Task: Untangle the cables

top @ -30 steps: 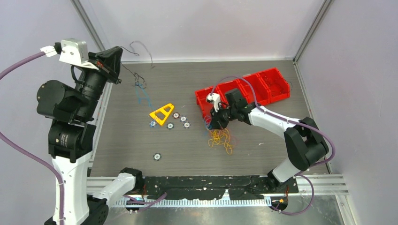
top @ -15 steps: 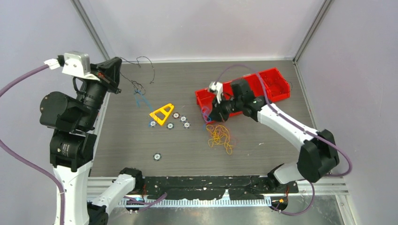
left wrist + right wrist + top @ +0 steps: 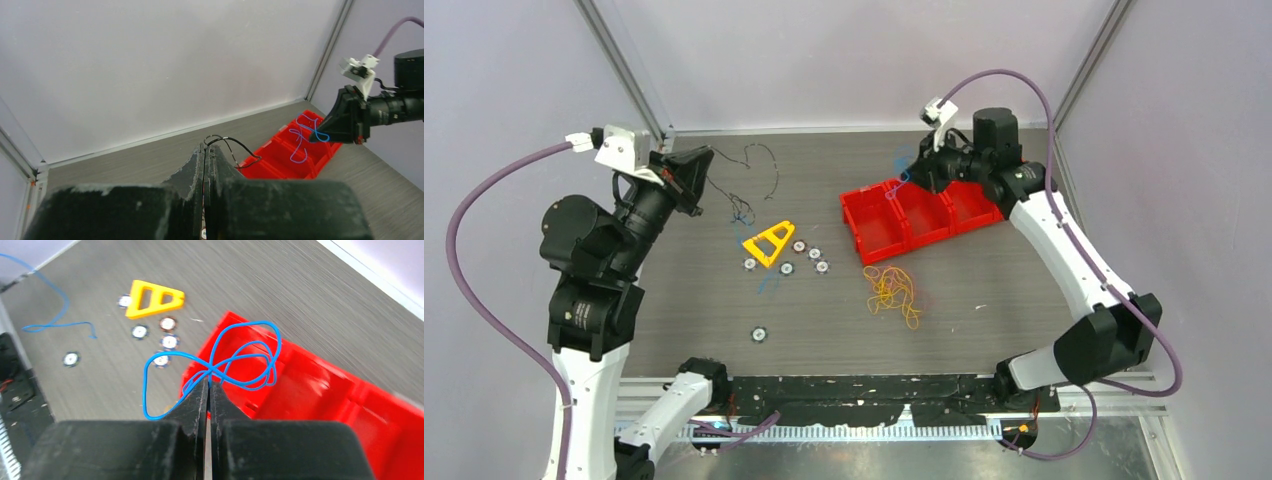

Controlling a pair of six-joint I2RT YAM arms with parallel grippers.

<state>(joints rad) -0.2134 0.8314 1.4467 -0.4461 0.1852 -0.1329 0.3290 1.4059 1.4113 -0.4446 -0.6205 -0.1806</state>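
- Blue wire [image 3: 245, 357]
- Black wire [image 3: 240, 145]
- Yellow-orange wires [image 3: 894, 292], in a heap
- Red bins [image 3: 894, 215]
- Yellow triangle [image 3: 769, 243]
- Dark grey table [image 3: 1004, 290], streaked like wood grain

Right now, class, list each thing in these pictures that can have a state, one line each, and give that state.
left pincer, shut on the black cable.
black cable, pinched, looping free in the air.
right pincer, shut on the blue cable.
blue cable, pinched, loops dangling over the red bins.
yellow-orange cables, tangled heap on the table.
red bins, upright, look empty.
yellow triangle, lying flat.
discs, scattered flat on the table.
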